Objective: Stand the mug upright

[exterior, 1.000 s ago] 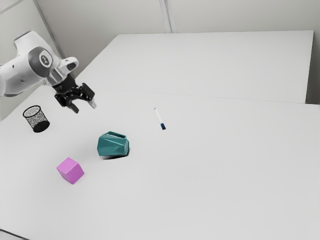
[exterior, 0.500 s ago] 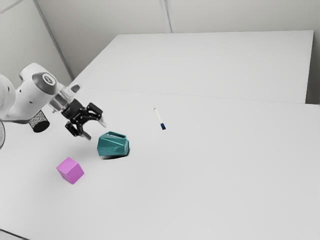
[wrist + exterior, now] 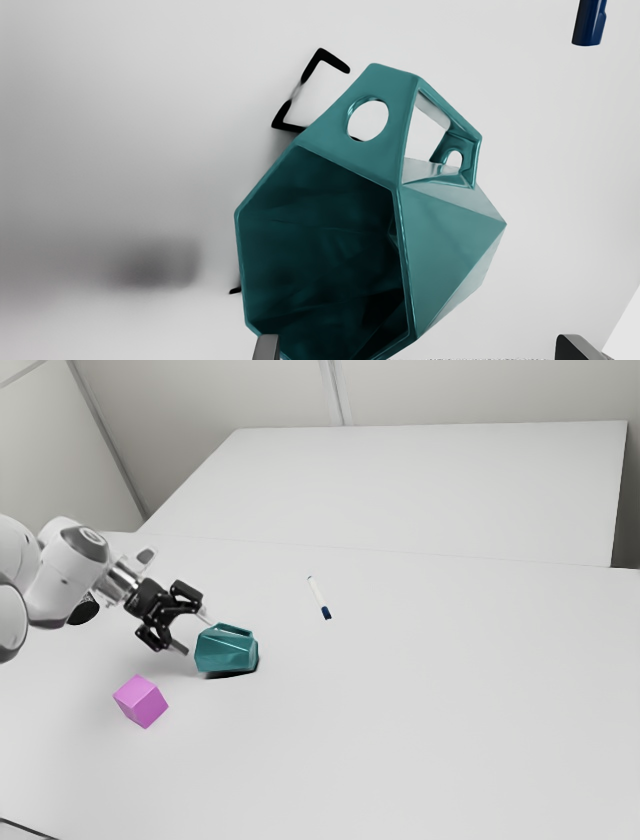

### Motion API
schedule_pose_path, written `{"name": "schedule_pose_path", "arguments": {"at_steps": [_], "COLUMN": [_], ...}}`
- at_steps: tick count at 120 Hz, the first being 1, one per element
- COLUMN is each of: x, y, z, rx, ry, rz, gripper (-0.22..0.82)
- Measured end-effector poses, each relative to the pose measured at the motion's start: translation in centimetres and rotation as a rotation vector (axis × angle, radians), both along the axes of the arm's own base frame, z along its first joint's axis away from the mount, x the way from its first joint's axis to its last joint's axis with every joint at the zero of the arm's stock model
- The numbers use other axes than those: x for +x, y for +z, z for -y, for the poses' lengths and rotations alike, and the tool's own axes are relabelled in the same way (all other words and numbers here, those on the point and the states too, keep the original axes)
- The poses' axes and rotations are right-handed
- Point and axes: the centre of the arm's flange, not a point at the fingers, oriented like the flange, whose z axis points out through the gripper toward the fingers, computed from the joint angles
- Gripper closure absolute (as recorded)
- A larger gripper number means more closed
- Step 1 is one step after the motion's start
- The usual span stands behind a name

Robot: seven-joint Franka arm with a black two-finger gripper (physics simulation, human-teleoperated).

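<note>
The arm [image 3: 70, 575] comes in from the exterior view's left of the mug [image 3: 227, 652], its hand slanted down toward the mug and its 2 fingers pointing at the mouth end. The claw [image 3: 198, 637] stands wide, with a broad gap between its 2 fingertips and nothing gripped.

The mug lies on its side on the tabletop [image 3: 450, 710], just ahead of the claw. In the wrist view its open mouth faces the hand — the dark inside is in plain sight — and the handle, with 2 rounded holes showing, sticks out at the side. The mug sits off-center between the fingers: 1 fingertip overlaps the rim in the wrist view, though I cannot tell if it touches, and the other is out past the mug's body.

A round mark [image 3: 91, 535] on the arm is too small to read.

To the exterior view's lower left of the mug rests a pink cube [image 3: 140, 701], near but apart. To its upper right is 1 marker [image 3: 319, 598], white with a dark blue end. A dark container [image 3: 84, 610] is to the mug's upper left, partly hidden behind the arm — well apart from the mug.
</note>
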Motion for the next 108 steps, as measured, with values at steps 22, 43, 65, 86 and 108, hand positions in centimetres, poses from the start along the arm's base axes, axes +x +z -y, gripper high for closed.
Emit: {"name": "schedule_pose_path", "arguments": {"at_steps": [22, 43, 65, 86, 108], "x": [0.0, 0.2, 0.2, 0.1, 0.3], "y": [-1.1, -2.2, -2.6, -2.6, -2.3], "z": [-0.2, 0.1, 0.3, 0.2, 0.2], "rx": [-0.061, -0.11, -0.129, -0.131, -0.141], "ry": [0.016, 0.036, 0.037, 0.032, 0.036], "rz": [0.018, 0.032, 0.044, 0.054, 0.074], "gripper": [0.0, 0.05, 0.32, 0.57, 0.69]}}
